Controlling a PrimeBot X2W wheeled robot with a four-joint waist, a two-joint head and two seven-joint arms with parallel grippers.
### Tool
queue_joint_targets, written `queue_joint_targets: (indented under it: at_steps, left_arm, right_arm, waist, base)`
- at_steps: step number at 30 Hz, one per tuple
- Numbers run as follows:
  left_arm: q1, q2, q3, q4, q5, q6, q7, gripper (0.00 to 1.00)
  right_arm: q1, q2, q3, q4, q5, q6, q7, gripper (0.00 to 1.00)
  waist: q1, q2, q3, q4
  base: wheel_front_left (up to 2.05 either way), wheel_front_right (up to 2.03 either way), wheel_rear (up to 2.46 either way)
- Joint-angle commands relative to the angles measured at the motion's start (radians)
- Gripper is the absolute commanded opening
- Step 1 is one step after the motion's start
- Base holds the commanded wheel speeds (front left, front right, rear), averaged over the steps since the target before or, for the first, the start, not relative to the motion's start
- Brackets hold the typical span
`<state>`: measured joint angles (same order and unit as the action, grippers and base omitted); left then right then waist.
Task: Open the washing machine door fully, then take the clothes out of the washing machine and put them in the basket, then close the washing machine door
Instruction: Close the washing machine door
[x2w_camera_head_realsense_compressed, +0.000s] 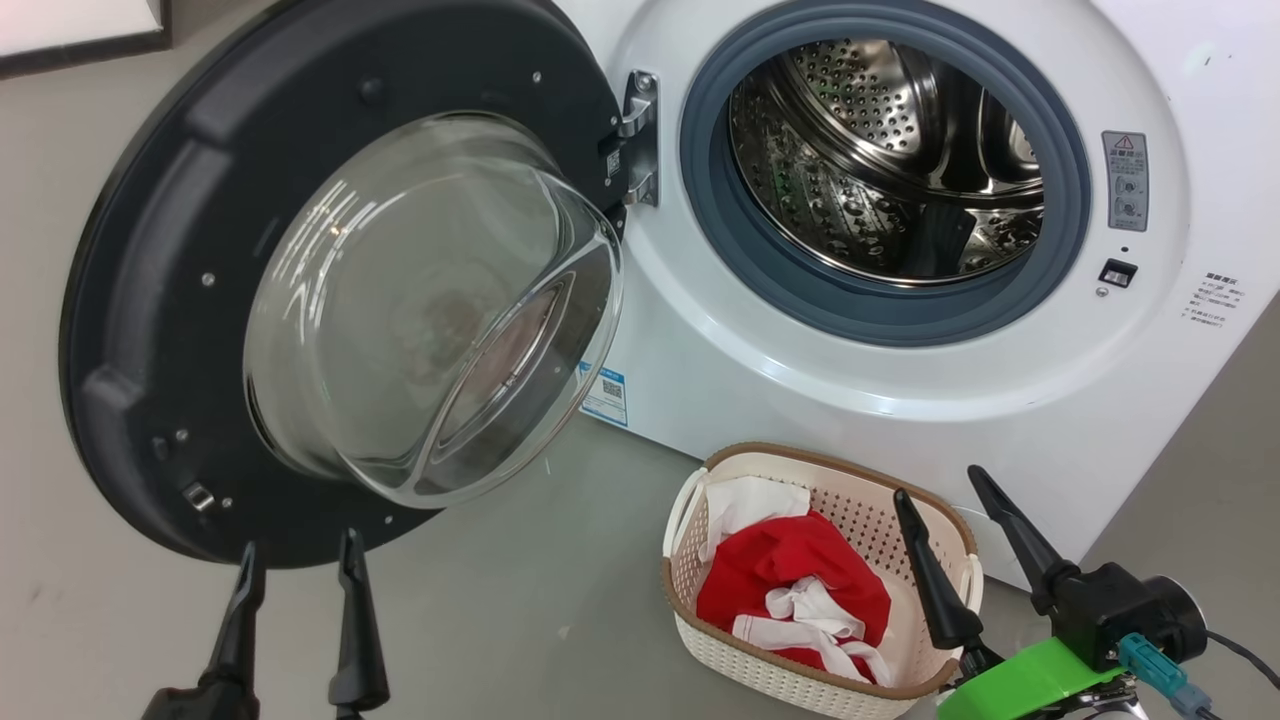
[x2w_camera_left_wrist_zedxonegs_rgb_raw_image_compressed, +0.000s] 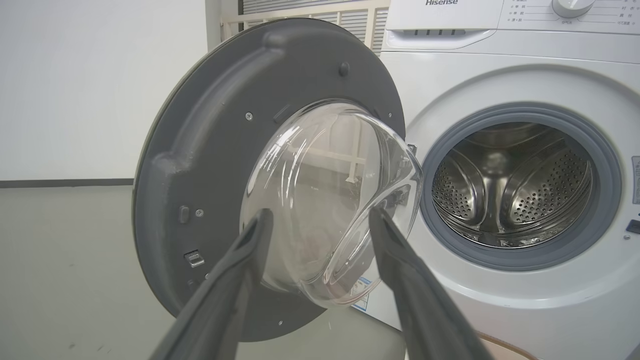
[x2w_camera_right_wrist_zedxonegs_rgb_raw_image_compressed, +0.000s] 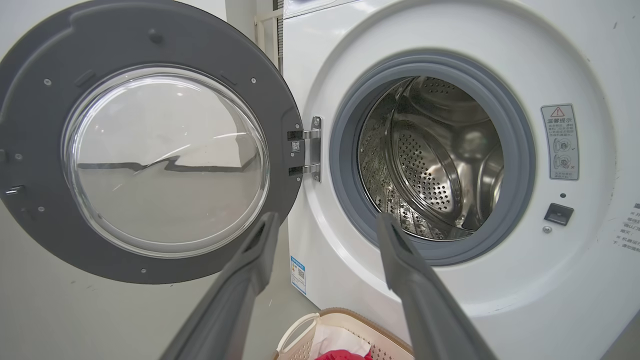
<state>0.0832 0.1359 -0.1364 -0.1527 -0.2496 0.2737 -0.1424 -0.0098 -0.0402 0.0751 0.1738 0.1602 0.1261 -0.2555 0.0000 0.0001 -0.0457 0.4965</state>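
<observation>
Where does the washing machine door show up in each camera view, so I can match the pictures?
Head view: the washing machine door fills the left half, standing open.
Left wrist view: it sits left of centre, angled.
Right wrist view: it is at upper left, nearly face-on.
Shared landmark: the grey rubber ring, right of the door in every view.
</observation>
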Motion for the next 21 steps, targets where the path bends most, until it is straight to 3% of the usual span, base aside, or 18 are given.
queue_joint_targets:
  at_steps: [1, 15, 21]
  left_arm:
    - [-0.021, 0.012, 0.038, -0.034, 0.009, 0.005, -0.01, 0.0]
    - [-0.18, 0.045, 0.161, -0.074, -0.091, -0.008, -0.046, 0.0]
    - [-0.356, 0.101, 0.251, 0.018, -0.19, -0.054, -0.044, 0.0]
  right_arm:
    - [-0.051, -0.01, 0.024, -0.021, -0.001, 0.005, -0.006, 1.0]
    - [-0.031, -0.01, -0.008, -0.017, 0.004, 0.005, -0.006, 1.0]
    - [-0.017, -0.01, -0.029, -0.016, 0.003, 0.005, -0.006, 1.0]
  waist:
    - [0.0, -0.0001, -0.001, -0.001]
    - [0.0, -0.0001, -0.019, -0.016]
    - [0.0, -0.0001, -0.03, -0.028]
  base:
    - [0.0, 0.0, 0.0]
    - [0.0, 0.0, 0.0]
    - [0.0, 0.0, 0.0]
